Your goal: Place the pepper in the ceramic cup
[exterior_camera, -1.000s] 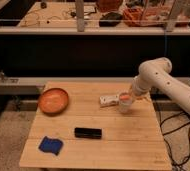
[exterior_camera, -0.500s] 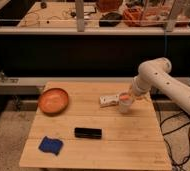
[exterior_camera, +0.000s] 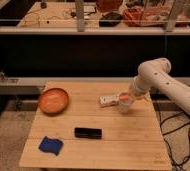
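Note:
The ceramic cup [exterior_camera: 125,107] is small and white and stands on the wooden table [exterior_camera: 113,145], right of centre. An orange-red spot, the pepper [exterior_camera: 124,98], shows at the cup's rim, directly under my gripper [exterior_camera: 128,94]. The gripper hangs from the white arm that reaches in from the right and sits just above the cup. Whether the pepper lies inside the cup or is held at its top cannot be told.
A flat white rectangular object [exterior_camera: 108,101] lies just left of the cup. A round orange bowl [exterior_camera: 53,100] stands at the table's left. A black bar-shaped object [exterior_camera: 88,132] lies near the front centre, and a blue cloth [exterior_camera: 50,145] at the front left.

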`<action>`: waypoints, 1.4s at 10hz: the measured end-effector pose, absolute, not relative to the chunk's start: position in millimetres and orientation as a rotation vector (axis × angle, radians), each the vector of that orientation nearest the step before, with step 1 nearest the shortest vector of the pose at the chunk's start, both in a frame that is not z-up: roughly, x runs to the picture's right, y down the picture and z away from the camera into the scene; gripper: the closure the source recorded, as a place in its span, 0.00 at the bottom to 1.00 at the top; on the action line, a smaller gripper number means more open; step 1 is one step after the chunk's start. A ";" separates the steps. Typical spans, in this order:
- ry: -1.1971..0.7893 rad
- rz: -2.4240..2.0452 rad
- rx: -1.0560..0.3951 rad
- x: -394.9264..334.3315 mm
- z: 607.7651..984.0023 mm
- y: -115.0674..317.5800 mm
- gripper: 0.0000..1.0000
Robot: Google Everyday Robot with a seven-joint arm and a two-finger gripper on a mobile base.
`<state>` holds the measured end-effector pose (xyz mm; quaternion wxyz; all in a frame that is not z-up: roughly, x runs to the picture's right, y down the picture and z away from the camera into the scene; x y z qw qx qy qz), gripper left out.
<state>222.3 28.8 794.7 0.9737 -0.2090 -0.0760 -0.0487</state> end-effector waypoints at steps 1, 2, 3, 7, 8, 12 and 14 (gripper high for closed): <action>-0.154 -0.100 -0.421 221.9 794.7 28.8 0.75; -0.155 -0.102 -0.421 221.5 794.8 29.0 0.71; -0.155 -0.104 -0.421 220.9 794.9 28.9 0.70; -0.159 -0.110 -0.420 218.3 795.4 28.9 0.53; -0.159 -0.111 -0.420 218.3 795.4 29.1 0.56; -0.161 -0.115 -0.420 217.3 795.6 29.3 0.55; -0.163 -0.115 -0.422 217.0 796.0 30.1 0.48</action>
